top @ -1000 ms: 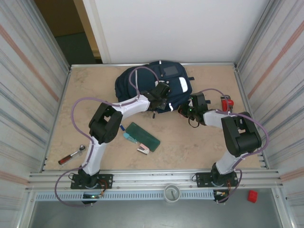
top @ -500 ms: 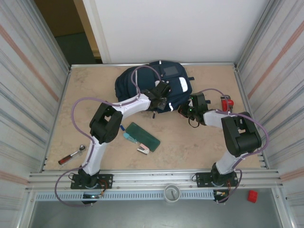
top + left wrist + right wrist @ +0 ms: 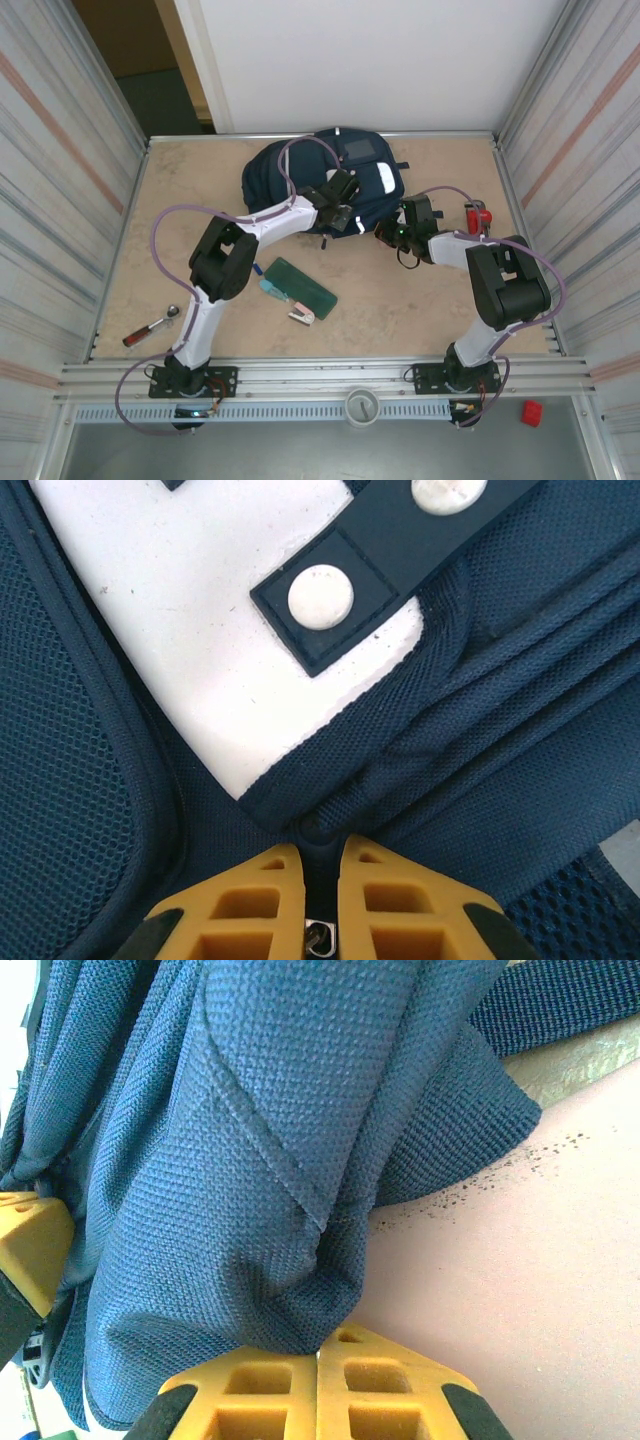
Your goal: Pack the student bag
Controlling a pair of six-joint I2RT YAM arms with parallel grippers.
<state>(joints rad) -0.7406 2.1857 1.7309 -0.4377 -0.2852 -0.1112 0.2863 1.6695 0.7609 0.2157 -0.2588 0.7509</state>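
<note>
We see the student bag (image 3: 290, 175) at twelve o'clock. The left gripper (image 3: 322, 855) is pinched narrow on its zipper pull (image 3: 321, 905). At three o'clock, the right gripper (image 3: 318, 1345) clamps bag fabric.

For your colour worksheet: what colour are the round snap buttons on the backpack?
The round snap buttons are white; clearest in left wrist view.

A pale tan, mottled tabletop (image 3: 190, 190) fills the middle of the room, framed by a thin metal edge. Ribbed metal walls with faint reddish stripes rise on the left (image 3: 50, 180) and on the right (image 3: 590, 130). A plain white panel (image 3: 380, 60) closes the far side. At the far left is a dark opening (image 3: 150, 75) with an ochre surface behind it. Aluminium rails (image 3: 330, 372) run along the near edge, with a slotted strip and a grey floor (image 3: 300, 450) nearer. The light is even, and shadows are soft.
</note>
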